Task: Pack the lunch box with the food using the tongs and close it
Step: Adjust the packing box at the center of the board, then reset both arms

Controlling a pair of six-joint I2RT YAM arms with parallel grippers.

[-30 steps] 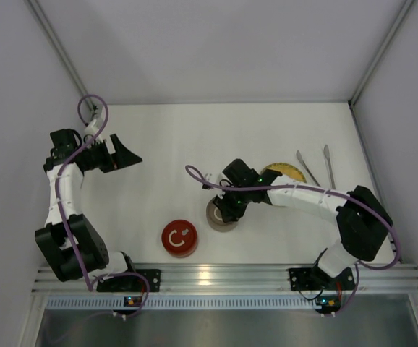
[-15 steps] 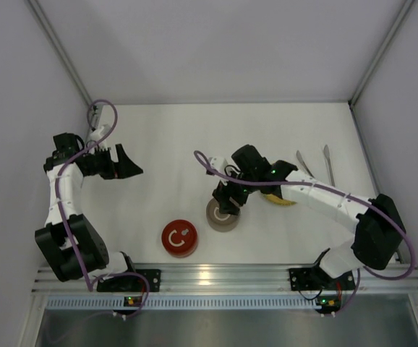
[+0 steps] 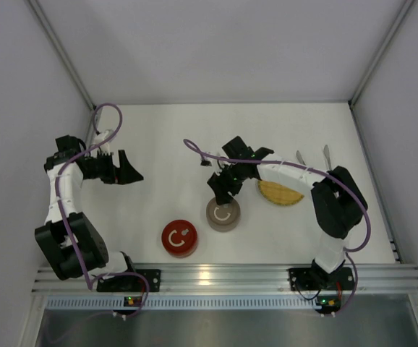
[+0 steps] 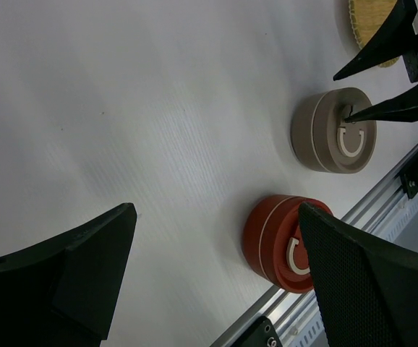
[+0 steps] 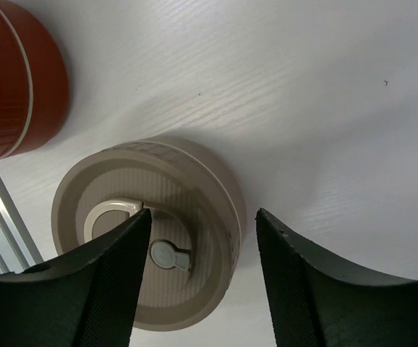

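- Since 1 second ago, the right arm has folded back off the yellow plate, so more of the plate shows. Its claw has slid to the far edge of the tan tin. The left claw has dropped a little. Both tins sit where they were.
- Top view: the right claw is over the far edge of the tan tin. The red tin sits near it, on its left, close to the rail. Both tins have their lids on. The tongs lie on the table at the far right, behind the plate, partly hidden by the right arm. The left claw hangs at the far left, well apart from the tins. I cannot pick out the food.
- Left wrist view: the left claw is wide open and holds nothing. Ahead of it, to the right, are the red tin and the tan tin, each with a white ring on its lid. The right claw has 1 tip by the tan lid's ring.
- Right wrist view: the right claw has its 2 fingers apart and holds nothing. 1 finger is over the tan tin by the white ring. The other is over bare table just past the tin's edge. The red tin is in the top left corner.
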